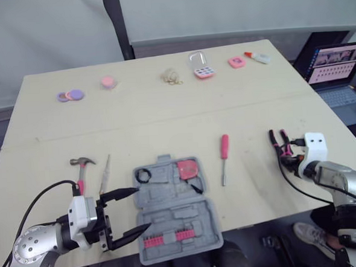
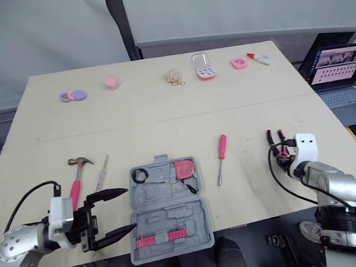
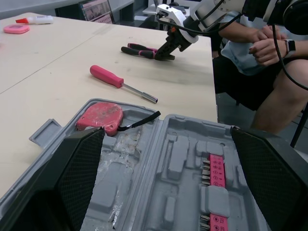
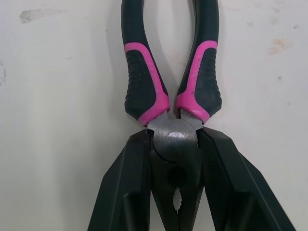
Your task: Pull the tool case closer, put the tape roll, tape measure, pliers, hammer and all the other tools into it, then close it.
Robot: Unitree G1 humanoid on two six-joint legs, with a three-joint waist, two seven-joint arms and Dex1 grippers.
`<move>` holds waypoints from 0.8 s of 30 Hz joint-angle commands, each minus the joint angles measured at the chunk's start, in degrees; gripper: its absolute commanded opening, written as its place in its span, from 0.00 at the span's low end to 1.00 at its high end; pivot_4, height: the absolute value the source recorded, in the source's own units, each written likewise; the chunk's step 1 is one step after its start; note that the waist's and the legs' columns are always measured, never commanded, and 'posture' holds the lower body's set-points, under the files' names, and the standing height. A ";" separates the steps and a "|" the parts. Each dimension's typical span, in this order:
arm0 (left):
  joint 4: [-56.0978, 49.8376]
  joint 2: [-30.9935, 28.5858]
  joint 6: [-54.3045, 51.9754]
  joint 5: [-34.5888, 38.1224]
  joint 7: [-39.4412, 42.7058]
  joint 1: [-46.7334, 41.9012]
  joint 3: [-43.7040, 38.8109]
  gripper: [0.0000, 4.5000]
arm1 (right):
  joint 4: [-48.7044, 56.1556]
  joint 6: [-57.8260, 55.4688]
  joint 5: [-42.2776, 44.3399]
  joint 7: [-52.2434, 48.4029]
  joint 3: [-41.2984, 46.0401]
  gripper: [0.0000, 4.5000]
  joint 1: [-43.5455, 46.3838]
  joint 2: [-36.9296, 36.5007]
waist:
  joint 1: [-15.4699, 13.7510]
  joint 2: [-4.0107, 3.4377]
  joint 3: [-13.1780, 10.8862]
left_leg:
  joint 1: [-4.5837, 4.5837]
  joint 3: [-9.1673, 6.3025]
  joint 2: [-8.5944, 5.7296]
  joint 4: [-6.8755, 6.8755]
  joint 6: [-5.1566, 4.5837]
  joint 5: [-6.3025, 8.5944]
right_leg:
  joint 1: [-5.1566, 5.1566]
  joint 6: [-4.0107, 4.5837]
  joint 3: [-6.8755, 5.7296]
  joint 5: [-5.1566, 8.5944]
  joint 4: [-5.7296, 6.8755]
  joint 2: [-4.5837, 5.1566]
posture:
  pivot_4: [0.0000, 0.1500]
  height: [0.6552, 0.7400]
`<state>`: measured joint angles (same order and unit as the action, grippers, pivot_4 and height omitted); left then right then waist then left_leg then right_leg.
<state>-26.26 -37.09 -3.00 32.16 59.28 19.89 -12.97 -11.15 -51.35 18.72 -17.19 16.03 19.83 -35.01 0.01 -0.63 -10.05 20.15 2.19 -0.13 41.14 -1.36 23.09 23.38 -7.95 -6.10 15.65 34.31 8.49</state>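
Observation:
The grey tool case (image 1: 171, 215) lies open at the table's front edge. A black tape roll (image 1: 143, 175) and a pink tape measure (image 1: 187, 168) sit in its far half. My left gripper (image 1: 140, 208) is open, its fingers spanning the case's left edge (image 3: 183, 159). A pink-handled hammer (image 1: 80, 170) and a thin pale tool (image 1: 105, 173) lie left of the case, a pink screwdriver (image 1: 225, 158) to its right. Further right, my right gripper (image 4: 175, 144) is shut on the head of the black-and-pink pliers (image 4: 144, 96).
Small pink and purple items (image 1: 71, 95), a tan lump (image 1: 173, 77), a clear box (image 1: 201, 65) and a glue bottle (image 1: 258, 57) line the far edge. A laptop (image 1: 337, 69) stands off the right side. A person (image 3: 260, 48) sits beyond the right front corner.

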 commanded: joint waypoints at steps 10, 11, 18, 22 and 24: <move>-0.50 -0.45 -1.47 3.95 -0.58 -0.62 -3.17 1.00 | 9.63 -6.33 0.61 -0.91 0.25 0.21 -1.98 -2.21 | 0.02 -0.05 -0.03 | 0.03 -0.02 0.01 -0.02 0.00 0.00 | 0.02 0.00 -0.02 0.00 -0.02 0.00 | 1.00 0.87; -0.28 -0.65 -2.02 4.70 -0.56 -0.91 -3.84 1.00 | 11.97 -7.41 0.90 -1.34 0.05 0.21 -2.08 -2.94 | 0.01 -0.12 -0.07 | 0.03 -0.02 0.03 -0.02 0.00 0.00 | 0.02 0.00 -0.02 0.00 -0.03 0.00 | 1.00 0.87; 2.64 -1.04 -3.05 5.01 1.06 -2.99 -4.88 1.00 | 26.93 -16.40 5.06 -6.32 -1.39 0.21 -2.91 -9.07 | 0.04 -0.52 -0.31 | 0.05 0.02 0.01 -0.06 0.00 0.00 | 0.07 -0.01 -0.02 -0.01 -0.06 -0.01 | 1.00 0.87; 3.93 -0.97 -2.80 4.76 1.63 -3.39 -4.89 1.00 | 34.50 -19.49 8.81 -11.55 -4.47 0.21 -1.89 -13.79 | 0.04 -0.52 -0.32 | 0.07 0.01 0.00 -0.07 0.00 0.00 | 0.08 -0.02 -0.02 -0.01 -0.12 -0.01 | 1.00 0.87; 4.39 -1.23 -2.72 4.65 2.03 -2.84 -5.37 1.00 | 36.63 -20.36 10.61 -13.71 -6.07 0.21 0.00 -15.28 | 0.12 -0.51 -0.33 | 0.08 0.00 0.01 -0.07 0.00 0.00 | 0.09 -0.03 -0.02 -0.02 -0.13 -0.01 | 1.00 0.87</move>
<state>-21.54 -37.96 -6.32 36.53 60.65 16.57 -17.02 22.01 -71.54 27.55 -28.65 9.55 18.25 -49.17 0.14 -1.14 -10.38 20.22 2.21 -0.12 41.07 -1.36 23.10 23.47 -7.99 -6.10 15.63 34.18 8.48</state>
